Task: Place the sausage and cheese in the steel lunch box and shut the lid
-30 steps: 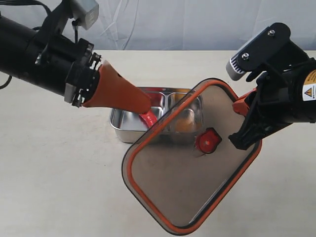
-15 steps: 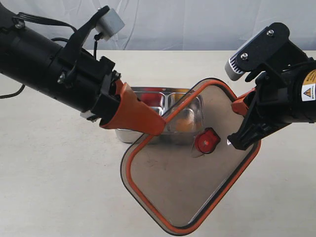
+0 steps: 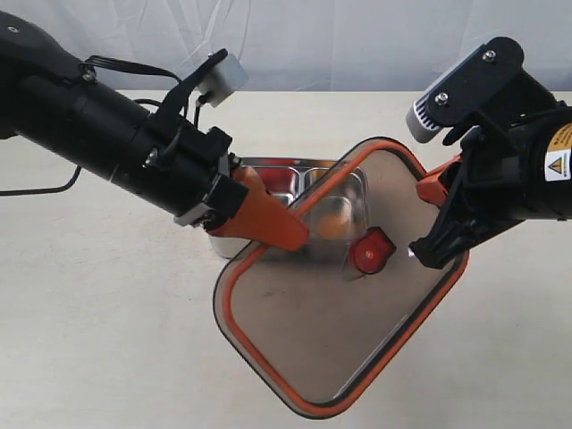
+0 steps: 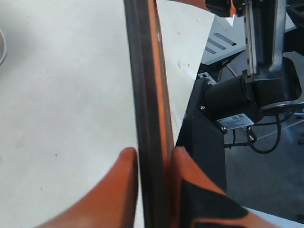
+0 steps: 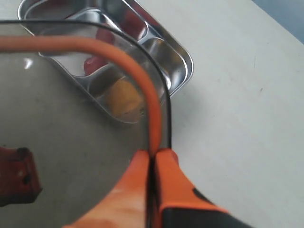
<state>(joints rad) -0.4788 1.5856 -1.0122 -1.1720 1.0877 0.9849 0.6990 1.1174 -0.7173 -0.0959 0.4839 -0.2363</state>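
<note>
From the exterior camera, the flat, dark, see-through lid with an orange rim seal [image 3: 326, 331] hangs tilted above the table [image 3: 98, 322]. Its long axis runs diagonally from far right to near left, while the shiny rectangular stainless-steel lunch box [image 3: 275, 164] lies crosswise under its far corner. I judge the lid needs turning before it can seat. The left fingers [image 3: 268, 219] meet its long edge on the box side, and the right fingers [image 3: 431, 189] take the short far edge. Through the lid shows the small yellow-orange cheese wedge [image 3: 335, 225] in one compartment. In the left wrist view the left fingers [image 4: 121, 190] press both faces of the lid [image 4: 145, 95], seen edge-on. In the right wrist view the right fingers [image 5: 168, 185] are pinched tight on the rim, and the glossy red sausage [image 5: 91, 64] lies in the other compartment beside the cheese [image 5: 124, 97]. Count: one lid, one lunch box, one sausage, one cheese.
</note>
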